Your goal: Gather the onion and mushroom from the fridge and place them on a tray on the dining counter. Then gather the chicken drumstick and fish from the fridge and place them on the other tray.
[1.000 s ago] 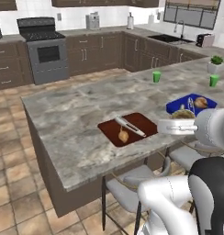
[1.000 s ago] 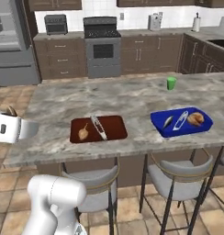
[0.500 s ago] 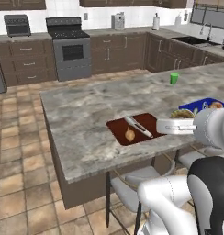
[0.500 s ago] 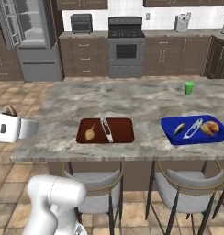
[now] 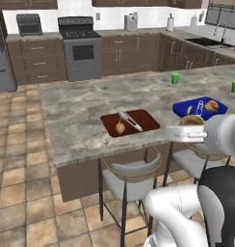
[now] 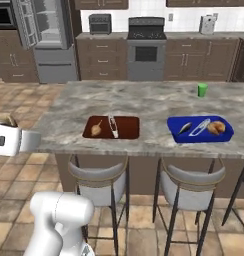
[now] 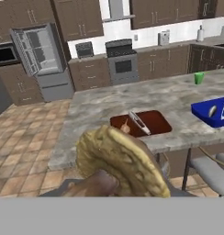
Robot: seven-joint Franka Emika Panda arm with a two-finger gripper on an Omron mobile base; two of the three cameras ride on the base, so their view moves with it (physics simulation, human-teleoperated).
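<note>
Fingertips of gripper (image 5: 187, 127) clamped on one tan disc (image 7: 125, 163), off the dining counter's (image 6: 144, 100) near edge. Two trays there, well apart: tray (image 6: 176, 135) with onion (image 6: 217, 127); other tray (image 6: 129, 132) with chicken drumstick (image 6: 96, 130), fish (image 6: 113, 126). Two stools (image 6: 96, 172) below.

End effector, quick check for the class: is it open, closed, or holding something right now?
End effector: closed, holding a tan round food item.

Even, shadowless rendered light; slightly soft.
</note>
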